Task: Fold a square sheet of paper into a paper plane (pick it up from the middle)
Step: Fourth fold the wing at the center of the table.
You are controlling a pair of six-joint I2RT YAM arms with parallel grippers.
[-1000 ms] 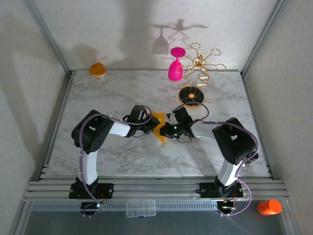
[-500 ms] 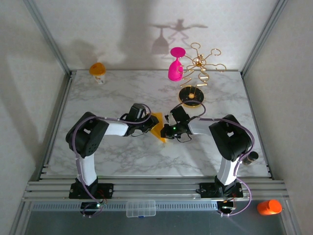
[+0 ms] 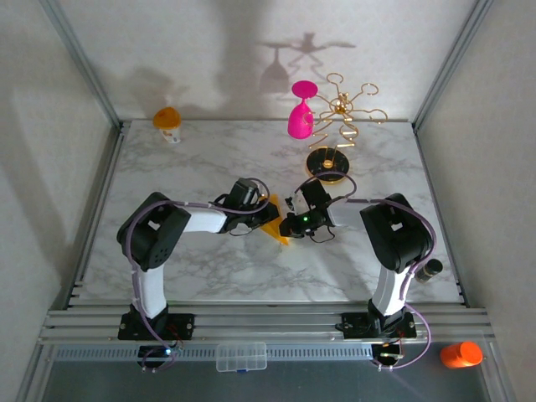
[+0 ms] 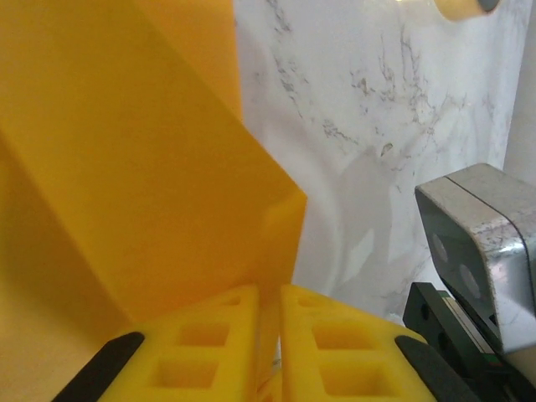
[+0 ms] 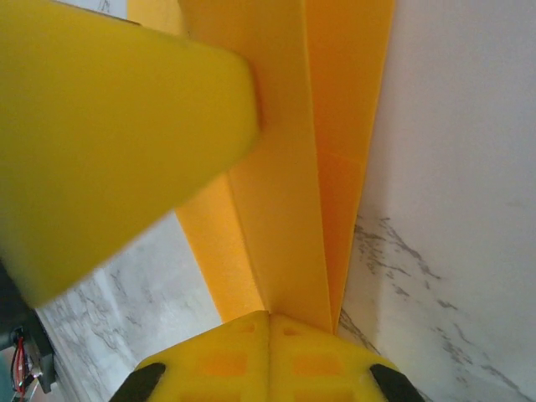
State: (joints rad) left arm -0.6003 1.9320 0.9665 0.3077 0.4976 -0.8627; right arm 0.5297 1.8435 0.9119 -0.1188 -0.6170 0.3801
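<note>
The square sheet of paper (image 3: 277, 231), yellow-orange and folded into long layered creases, is held just above the marble table between both arms. My left gripper (image 3: 268, 214) is closing on one flap (image 4: 126, 167), whose edge runs down between the yellow fingers (image 4: 335, 343). From the other side my right gripper (image 3: 288, 224) is shut on the creased spine (image 5: 285, 209), its pads (image 5: 226, 352) pressed together. One left finger (image 5: 109, 126) looms large at the top left of the right wrist view. The two grippers are almost touching.
A gold rack (image 3: 342, 109) on a round black base (image 3: 327, 164) stands at the back right with a pink goblet (image 3: 301, 113) hanging on it. An orange-topped white cup (image 3: 167, 123) sits at the back left corner. Metal frame posts border the table.
The left gripper has risen a little. The paper between them now looks narrower and more folded up.
</note>
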